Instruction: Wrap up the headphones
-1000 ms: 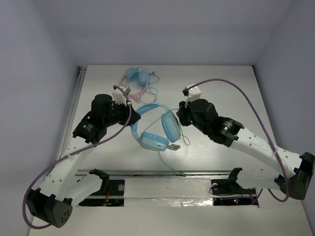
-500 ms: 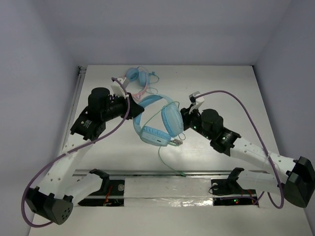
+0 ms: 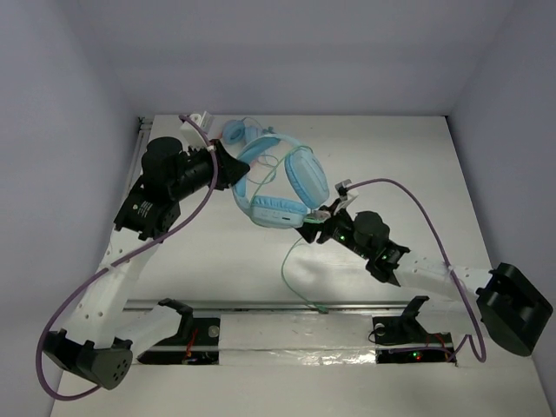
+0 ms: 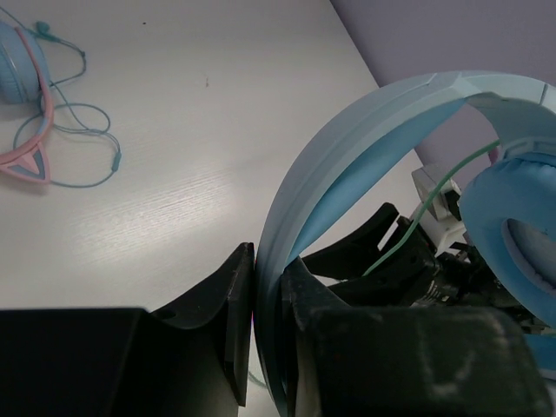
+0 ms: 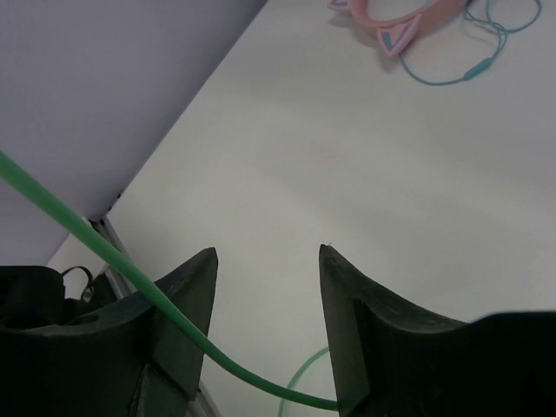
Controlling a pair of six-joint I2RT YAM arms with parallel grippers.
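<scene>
The headphones (image 3: 282, 187) are held up over the counter (image 3: 408, 165), with the headband (image 4: 347, 148) pinched by the left pincer (image 4: 265, 287). The right pincer (image 5: 265, 269) is spread, and the green cable (image 5: 87, 233) is seen running between its fingers. For a tidy wrap, the cable should be gripped gently, drawn lightly taut, and laid around the headband in even turns.

The headphones (image 3: 306, 176) look smooth plastic; the table (image 3: 408, 165) matt white.
</scene>
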